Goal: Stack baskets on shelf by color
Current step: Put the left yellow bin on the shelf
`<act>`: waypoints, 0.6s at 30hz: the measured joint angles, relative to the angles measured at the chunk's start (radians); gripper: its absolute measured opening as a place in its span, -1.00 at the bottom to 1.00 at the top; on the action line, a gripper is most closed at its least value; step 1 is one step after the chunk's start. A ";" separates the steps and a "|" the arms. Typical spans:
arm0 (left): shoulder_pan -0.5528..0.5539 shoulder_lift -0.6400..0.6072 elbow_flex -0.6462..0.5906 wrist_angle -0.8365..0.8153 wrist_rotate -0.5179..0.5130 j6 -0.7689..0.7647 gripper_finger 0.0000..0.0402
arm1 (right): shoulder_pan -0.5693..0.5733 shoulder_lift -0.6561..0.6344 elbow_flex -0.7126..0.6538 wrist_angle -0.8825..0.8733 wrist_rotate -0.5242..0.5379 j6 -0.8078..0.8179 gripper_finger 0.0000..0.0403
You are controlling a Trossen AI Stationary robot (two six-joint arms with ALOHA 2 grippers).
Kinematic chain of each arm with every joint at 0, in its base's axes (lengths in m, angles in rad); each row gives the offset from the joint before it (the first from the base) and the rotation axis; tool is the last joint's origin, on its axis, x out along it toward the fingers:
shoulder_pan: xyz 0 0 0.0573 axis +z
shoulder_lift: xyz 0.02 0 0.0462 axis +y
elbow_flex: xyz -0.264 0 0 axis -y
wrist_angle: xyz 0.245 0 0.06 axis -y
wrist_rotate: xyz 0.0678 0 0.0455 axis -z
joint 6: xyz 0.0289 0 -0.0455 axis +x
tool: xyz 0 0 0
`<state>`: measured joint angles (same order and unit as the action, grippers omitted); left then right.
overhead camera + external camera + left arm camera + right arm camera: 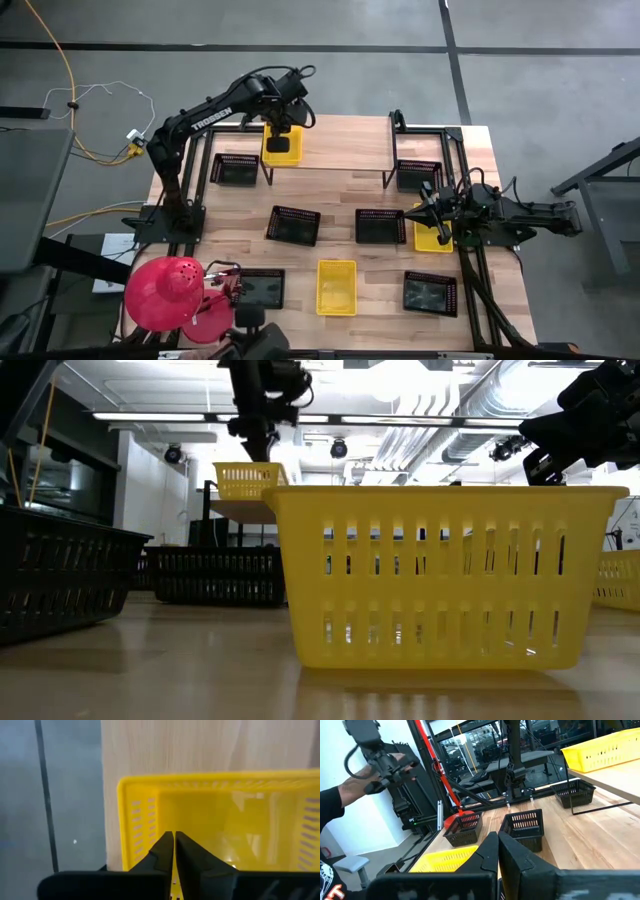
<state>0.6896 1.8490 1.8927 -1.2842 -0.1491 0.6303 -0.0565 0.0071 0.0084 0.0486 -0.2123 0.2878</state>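
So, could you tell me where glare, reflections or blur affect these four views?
Low view: bright ceiling lights wash out the top, and the near yellow basket reflects faintly in the glossy tabletop. Left wrist view: a small bright glint sits inside the shelf's yellow basket, and the left gripper looks soft. High view: evenly lit. Right wrist view: a person's hand is slightly blurred.

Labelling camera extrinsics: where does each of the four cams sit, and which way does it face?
High: above the table, facing straight down; both arms show, left tool over the yellow basket on the shelf.
Low: at tabletop height, facing level across; nearest yellow basket fills it, arms hang from above.
Left wrist: on the left arm, facing down past its shut tool into the shelf basket.
Right wrist: on the right arm, facing across the table past its shut tool; a person's hand shows.
Shared: all four see the shelf basket.
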 joint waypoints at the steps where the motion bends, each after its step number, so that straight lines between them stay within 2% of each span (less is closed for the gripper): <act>1: 0.007 0.001 -0.010 0.001 0.000 -0.001 -0.99 | 0.000 0.000 0.000 0.000 0.000 0.000 -1.00; 9: 0.036 0.006 -0.094 0.110 -0.062 -0.007 -1.00 | 0.000 0.000 0.000 0.000 0.000 0.000 -1.00; 18: 0.041 0.006 -0.101 0.168 -0.072 0.026 -1.00 | 0.000 0.000 0.000 0.000 0.000 0.000 -1.00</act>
<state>0.7311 1.8553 1.7920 -1.1163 -0.2215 0.6566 -0.0563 0.0071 0.0086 0.0489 -0.2123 0.2878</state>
